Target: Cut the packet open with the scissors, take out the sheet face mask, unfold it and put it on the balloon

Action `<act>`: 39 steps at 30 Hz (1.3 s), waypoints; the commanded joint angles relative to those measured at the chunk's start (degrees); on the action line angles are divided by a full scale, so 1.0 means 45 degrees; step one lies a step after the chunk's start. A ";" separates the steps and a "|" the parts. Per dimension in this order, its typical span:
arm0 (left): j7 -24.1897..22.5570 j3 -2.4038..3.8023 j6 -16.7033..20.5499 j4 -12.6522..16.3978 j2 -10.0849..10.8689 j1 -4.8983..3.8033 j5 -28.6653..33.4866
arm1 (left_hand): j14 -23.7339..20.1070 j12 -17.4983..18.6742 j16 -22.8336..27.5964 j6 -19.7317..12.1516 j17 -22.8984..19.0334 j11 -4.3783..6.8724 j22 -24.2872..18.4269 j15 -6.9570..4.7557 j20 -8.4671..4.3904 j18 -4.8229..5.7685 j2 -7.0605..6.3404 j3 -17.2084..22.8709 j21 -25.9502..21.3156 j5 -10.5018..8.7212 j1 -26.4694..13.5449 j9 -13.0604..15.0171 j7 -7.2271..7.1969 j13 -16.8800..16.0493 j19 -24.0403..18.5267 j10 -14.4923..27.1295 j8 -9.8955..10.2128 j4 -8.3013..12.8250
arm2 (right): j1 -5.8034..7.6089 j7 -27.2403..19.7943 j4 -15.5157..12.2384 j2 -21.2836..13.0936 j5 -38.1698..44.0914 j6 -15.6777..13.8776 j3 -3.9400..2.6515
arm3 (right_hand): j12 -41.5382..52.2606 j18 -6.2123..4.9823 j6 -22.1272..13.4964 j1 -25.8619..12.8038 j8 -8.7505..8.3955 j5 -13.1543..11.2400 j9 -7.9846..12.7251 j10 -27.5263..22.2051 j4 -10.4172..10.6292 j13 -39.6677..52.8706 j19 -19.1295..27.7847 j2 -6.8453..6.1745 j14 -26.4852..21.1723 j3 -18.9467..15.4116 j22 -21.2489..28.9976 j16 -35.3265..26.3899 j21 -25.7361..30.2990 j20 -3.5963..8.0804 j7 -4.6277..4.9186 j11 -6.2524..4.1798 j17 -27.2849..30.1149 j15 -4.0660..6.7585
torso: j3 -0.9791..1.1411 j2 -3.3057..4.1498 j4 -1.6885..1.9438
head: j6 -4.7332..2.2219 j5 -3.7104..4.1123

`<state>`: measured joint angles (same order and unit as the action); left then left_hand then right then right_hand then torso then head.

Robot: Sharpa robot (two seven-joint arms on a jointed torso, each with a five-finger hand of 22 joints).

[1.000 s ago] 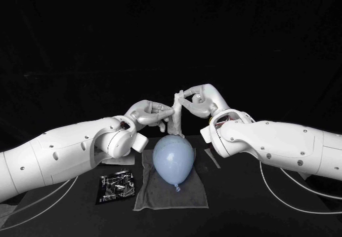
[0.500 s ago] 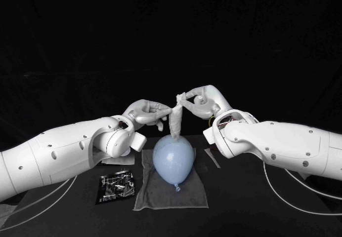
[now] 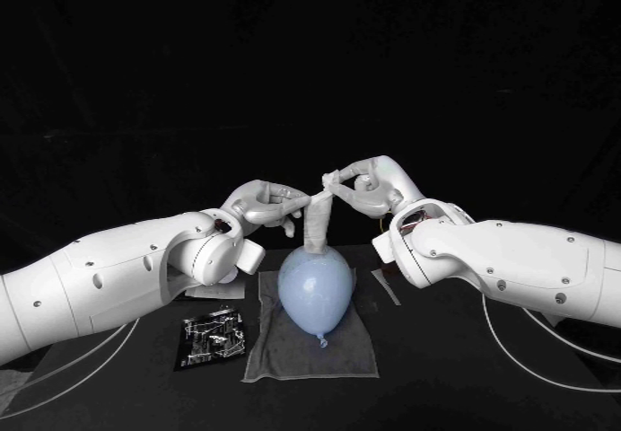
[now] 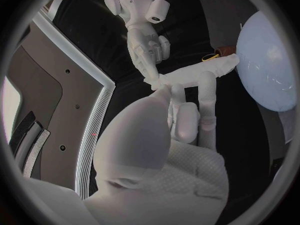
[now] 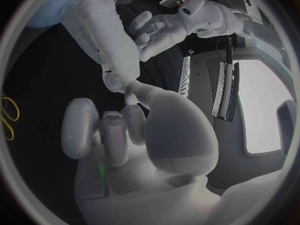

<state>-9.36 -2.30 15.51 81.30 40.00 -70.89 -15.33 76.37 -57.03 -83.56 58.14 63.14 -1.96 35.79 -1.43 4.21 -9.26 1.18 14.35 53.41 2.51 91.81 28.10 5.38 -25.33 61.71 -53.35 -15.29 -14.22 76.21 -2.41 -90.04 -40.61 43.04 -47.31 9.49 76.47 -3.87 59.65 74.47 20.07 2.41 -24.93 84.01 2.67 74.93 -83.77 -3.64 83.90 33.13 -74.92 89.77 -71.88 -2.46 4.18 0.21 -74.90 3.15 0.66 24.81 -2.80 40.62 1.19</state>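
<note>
Towel [image 3: 339,355] is lying flat on the table [image 3: 440,377], with the balloon [image 3: 316,289] resting on it, knot end pointing toward the robot. Packet [image 3: 214,339] is lying just beside the towel on the robot's left. A thin pale strip [image 3: 386,287] is lying by the towel's other edge, near the right arm. Both forearms are crossing in front of the table's sides, and the left one is covering part of a pale flat thing [image 3: 214,292] beside the towel.

Mask [image 3: 316,220] is hanging above the balloon as a narrow folded band, its lower end reaching the balloon's far tip. Right hand [image 3: 366,180] is raised over the balloon's far end and pinching the mask's top end between thumb and a finger, the other fingers curled beside it. Left hand [image 3: 263,205] is raised slightly lower, its fingers reaching to the band's side. In the right wrist view those fingers are lying apart, tips at the mask. Cannot tell whether this hand is gripping the mask or only touching it.

Yellow loops [image 5: 7,117] are showing at the rim of the right wrist view, too cut off to identify.
</note>
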 commanded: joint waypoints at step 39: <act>-0.0231 0.0061 0.0300 -0.0226 0.0157 -0.0033 -0.0430 | 0.0159 -0.0063 -0.0116 -0.0387 0.0624 0.0015 0.0860 0.0025 -0.0007 -0.0087 -0.0467 0.1484 0.0831 0.0058 -0.0278 0.1298 0.0080 -0.0321 0.0071 0.0117 -0.0856 0.0367 | 0.0006 0.0362 -0.0046 -0.0515 0.0463 0.1219 -0.0010 | -0.0430 -0.0003 -0.0116 -0.0118 0.0059 0.0085 -0.0440 -0.0129 -0.0071 0.0767 -0.0195 0.0121 0.1357 -0.0049 -0.2160 0.0052 0.0423 0.0005 0.0072 -0.0033 -0.3355 0.0066 | 0.0004 0.0005 0.0002 | -0.0022 -0.0030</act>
<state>-9.64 -2.13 16.74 80.28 40.78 -70.94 -16.48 76.73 -57.02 -83.80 56.76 65.86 -2.06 39.61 -1.35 4.22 -8.82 -0.64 20.21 56.96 2.50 90.45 28.09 5.76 -26.71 61.72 -52.81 -17.55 -13.10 76.22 -0.76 -90.26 -42.89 44.37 -42.19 9.48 74.73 -3.85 59.16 73.96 20.13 2.62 -25.90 83.71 2.53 74.96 -83.65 -3.52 84.02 32.95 -74.93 89.74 -70.19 -2.58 4.44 0.12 -74.91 3.28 0.67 24.81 -2.76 40.47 1.09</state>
